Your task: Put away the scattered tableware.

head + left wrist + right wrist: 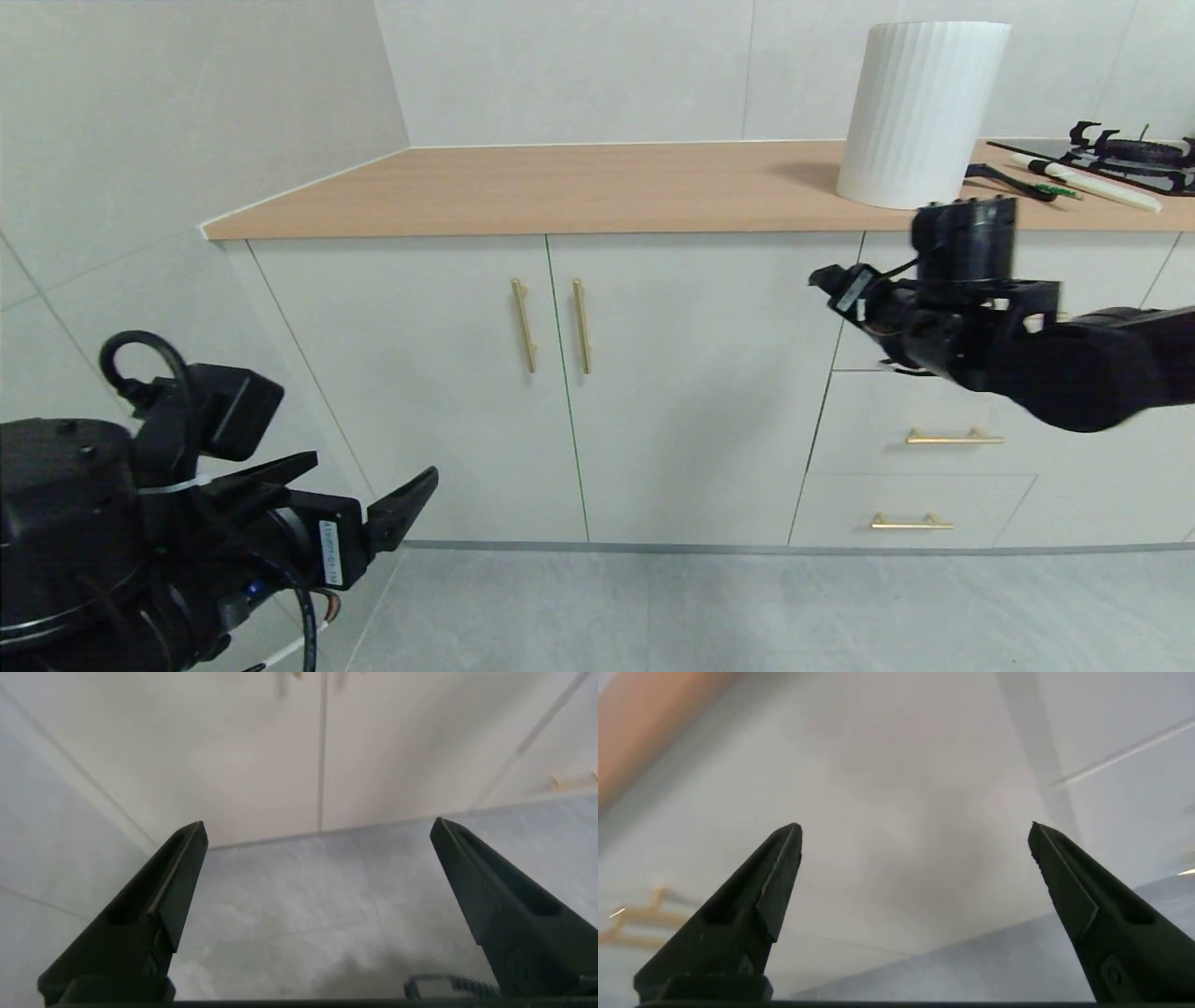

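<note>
On the countertop (560, 187), head view: tableware (1088, 184) lies loose between the white ribbed container (920, 112) and the stove burner (1134, 149).
Progress: we judge nothing is put away yet; all pickups are left.
Right gripper (831, 280): before the cabinet front (700, 373), below the counter edge; tableware is above and to its right, apart.
Left gripper (373, 471): low near the floor (747, 607), well apart from the tableware.
Left wrist view: jaws spread, empty.
Right wrist view: jaws spread, empty.
</note>
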Motion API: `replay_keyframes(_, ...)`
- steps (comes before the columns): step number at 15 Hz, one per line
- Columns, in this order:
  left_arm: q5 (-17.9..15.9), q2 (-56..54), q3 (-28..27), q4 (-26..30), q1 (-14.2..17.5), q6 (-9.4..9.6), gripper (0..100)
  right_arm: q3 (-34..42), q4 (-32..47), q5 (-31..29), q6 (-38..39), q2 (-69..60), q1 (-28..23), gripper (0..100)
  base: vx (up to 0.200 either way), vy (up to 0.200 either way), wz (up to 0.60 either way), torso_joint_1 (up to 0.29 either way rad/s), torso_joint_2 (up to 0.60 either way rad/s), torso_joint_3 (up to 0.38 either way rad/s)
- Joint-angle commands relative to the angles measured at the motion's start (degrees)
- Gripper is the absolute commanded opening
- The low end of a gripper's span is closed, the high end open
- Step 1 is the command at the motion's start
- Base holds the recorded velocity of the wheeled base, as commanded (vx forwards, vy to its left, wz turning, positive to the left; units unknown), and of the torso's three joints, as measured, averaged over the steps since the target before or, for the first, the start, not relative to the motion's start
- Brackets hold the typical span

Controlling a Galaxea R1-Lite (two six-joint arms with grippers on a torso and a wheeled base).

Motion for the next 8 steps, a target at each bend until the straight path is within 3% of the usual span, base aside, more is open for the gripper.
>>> replay_keyframes(1,2.07,-13.24,6.68,0.3,1.47,-0.01,100,24.65,-2.74,-0.55,-13.33,-32.96,-1.18,100,0.0,0.0,0.0,0.0,0.0,0.0)
replay_keyframes(3,2.07,-22.73,13.09,1.0,3.05,0.17,100,33.09,-3.09,0.41,-20.8,-47.63,-3.46,100,0.0,0.0,0.0,0.0,0.0,0.0)
replay_keyframes(5,2.07,-38.64,14.76,11.81,6.3,1.84,100,39.6,1.13,1.2,-30.29,-66.18,-3.9,100,0.0,0.0,0.0,0.0,0.0,0.0)
replay_keyframes(8,1.37,-55.43,13.0,29.39,12.9,7.11,100,42.5,13.08,1.38,-34.16,-83.05,-10.14,100,0.0,0.0,0.0,0.0,0.0,0.0)
